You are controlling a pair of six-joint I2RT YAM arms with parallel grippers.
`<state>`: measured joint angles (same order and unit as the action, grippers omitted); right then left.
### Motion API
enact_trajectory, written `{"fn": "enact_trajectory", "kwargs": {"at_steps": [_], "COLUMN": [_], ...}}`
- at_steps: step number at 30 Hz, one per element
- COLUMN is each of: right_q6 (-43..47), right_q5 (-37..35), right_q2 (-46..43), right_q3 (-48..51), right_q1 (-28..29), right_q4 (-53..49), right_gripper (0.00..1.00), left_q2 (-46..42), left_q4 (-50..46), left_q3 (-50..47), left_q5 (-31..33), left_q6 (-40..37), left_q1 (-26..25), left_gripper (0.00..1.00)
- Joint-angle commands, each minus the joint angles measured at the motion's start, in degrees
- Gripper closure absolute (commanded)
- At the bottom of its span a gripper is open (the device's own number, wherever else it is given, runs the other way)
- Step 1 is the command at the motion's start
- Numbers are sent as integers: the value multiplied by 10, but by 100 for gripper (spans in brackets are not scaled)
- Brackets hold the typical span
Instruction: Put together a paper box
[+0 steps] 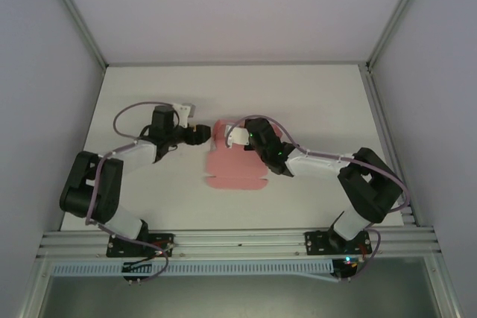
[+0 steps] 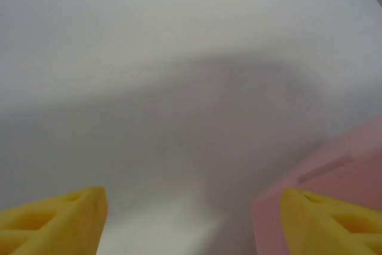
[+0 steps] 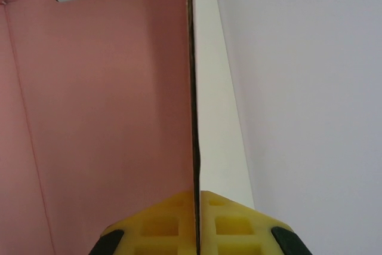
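Box (image 1: 237, 173) partly folded at table (image 1: 149, 102) centre. My right gripper (image 3: 196, 207) pinched shut on its 12 o'clock edge; left gripper (image 1: 203, 135) open, empty, at its 10. Risk: thin card slips or creases if I pull hard.

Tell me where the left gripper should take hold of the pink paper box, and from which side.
Probably its left edge, near the upper corner, approached from the left. The paper box is thin card, so only an edge pinch suits; the open left gripper sits beside that edge, while the right gripper is shut on the card's raised far flap.
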<state>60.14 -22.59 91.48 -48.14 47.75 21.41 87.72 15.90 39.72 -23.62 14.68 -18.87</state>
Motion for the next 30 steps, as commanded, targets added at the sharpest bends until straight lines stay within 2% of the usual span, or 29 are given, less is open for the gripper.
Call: {"fn": "enact_trajectory", "kwargs": {"at_steps": [1, 7, 10, 15, 19, 26, 30], "right_q6": [15, 34, 67, 70, 86, 108, 78], "right_q5": [-24, -30, -60, -65, -76, -127, -114], "right_q2": [2, 4, 15, 19, 28, 60, 53], "right_q3": [-7, 0, 22, 30, 45, 67, 49], "right_q1": [5, 15, 29, 39, 49, 66, 66], "right_q4": [-3, -13, 33, 43, 67, 131, 77], "right_gripper": [96, 96, 98, 98, 99, 100, 99], "left_q2": [-38, -41, -29, -4, 8, 15, 36], "left_q4": [76, 162, 196, 250, 255, 303, 318], "left_q3": [-58, -104, -113, -123, -120, -148, -144], "left_q5": [-24, -21, -19, -17, -1, 46, 60], "left_q6": [-21, -43, -43, -47, -51, -64, -65], "left_q1": [-18, -61, -65, -77, -83, -105, -121], "left_gripper": [29, 36, 39, 44, 48, 47, 48]}}
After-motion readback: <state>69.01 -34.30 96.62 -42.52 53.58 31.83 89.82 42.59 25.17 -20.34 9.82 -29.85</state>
